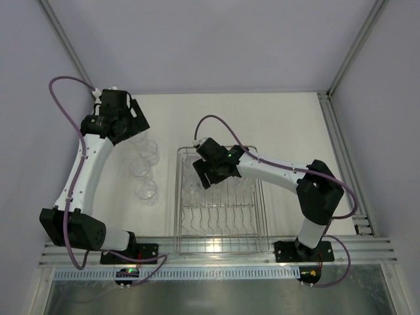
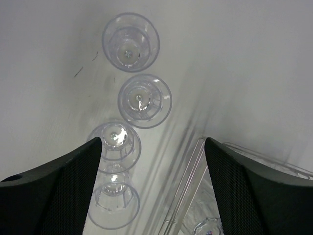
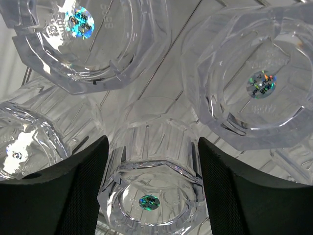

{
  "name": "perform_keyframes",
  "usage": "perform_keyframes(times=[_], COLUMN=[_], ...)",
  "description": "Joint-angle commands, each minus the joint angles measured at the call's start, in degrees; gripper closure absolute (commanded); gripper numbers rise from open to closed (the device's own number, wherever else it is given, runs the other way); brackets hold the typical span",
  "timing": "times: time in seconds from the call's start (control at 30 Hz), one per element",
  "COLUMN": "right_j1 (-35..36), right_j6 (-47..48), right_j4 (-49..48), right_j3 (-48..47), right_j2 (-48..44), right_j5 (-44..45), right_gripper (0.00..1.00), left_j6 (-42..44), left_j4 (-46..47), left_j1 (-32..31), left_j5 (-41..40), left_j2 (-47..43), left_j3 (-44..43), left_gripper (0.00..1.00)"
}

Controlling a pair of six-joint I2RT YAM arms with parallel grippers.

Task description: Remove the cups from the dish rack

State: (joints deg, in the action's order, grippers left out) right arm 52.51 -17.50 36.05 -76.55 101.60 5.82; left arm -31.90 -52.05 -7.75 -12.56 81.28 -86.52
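Left of the dish rack (image 1: pixel 180 197), four cups (image 2: pixel 144 100) stand in a row on the table (image 1: pixel 275 118) under the spread, empty left fingers (image 2: pixel 73 181), while the right fingers (image 3: pixel 73 186) flank an upturned cup (image 3: pixel 151 161) at the rack's far end, though I cannot tell whether they pinch it.

right wrist | nearest cup (image 3: pixel 151 196), between the right fingers (image 3: pixel 68 196), was cut off by the bottom edge | far cups (image 3: pixel 254 83) beyond the fingers ran off the top and sides | left wrist | dish rack (image 2: pixel 188 186) was half hidden behind the left fingers (image 2: pixel 254 196) | top | rack cups (image 1: pixel 197 190) under the right fingers were too faint to count
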Motion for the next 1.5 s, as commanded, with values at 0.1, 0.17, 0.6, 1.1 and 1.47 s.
perform_keyframes(times=[0.1,0.17,0.6,1.1,1.47], right_j1=[0.0,-0.4,-9.2,-24.6,-25.4], right_j6=[-2.8,-3.0,-7.7,-43.8,-59.6], right_j4=[0.0,0.9,4.3,-38.1,-58.8], right_j3=[4.5,4.7,-1.8,19.0,23.6], right_j2=[-7.0,-8.3,-19.7,-32.9,-30.6], right_j5=[-0.4,-0.4,-15.9,-56.8,-57.4], right_gripper=[0.79,0.85,0.96,0.96,0.96], left_j6=[-2.2,-2.6,-5.8,-33.7,-29.7], left_j4=[-2.5,-2.5,1.8,57.8,57.0], left_j1=[0.0,-0.1,0.0,-1.9,-15.4], left_j5=[4.5,4.7,25.1,65.1,61.8], left_j2=[-7.5,-9.2,-17.2,-39.7,-38.7], left_j3=[1.4,2.3,5.6,39.1,40.6], left_gripper=[0.16,0.16,0.14,0.07,0.04])
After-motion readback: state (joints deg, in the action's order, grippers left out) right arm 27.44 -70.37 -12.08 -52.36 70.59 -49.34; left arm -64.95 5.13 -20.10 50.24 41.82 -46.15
